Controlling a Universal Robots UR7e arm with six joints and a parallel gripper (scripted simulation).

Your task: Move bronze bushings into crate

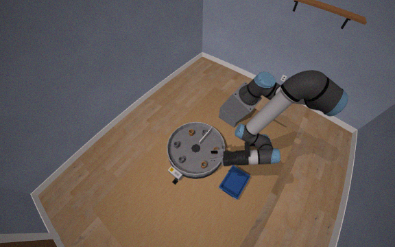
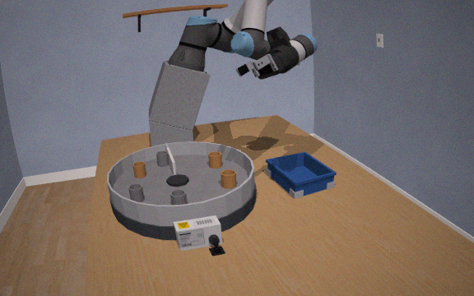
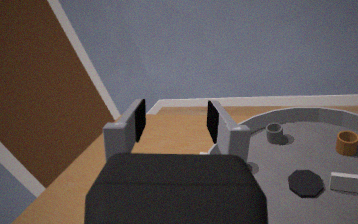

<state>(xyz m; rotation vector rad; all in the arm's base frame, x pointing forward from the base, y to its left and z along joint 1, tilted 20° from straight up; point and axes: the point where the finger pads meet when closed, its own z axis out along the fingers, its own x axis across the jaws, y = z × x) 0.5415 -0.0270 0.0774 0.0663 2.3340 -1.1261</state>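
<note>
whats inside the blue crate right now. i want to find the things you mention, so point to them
No bushing shows in the crate [image 1: 234,182] [image 2: 301,174]; its floor shows in the top view. In the exterior view, the near wall hides the closest strip of that floor.
</note>
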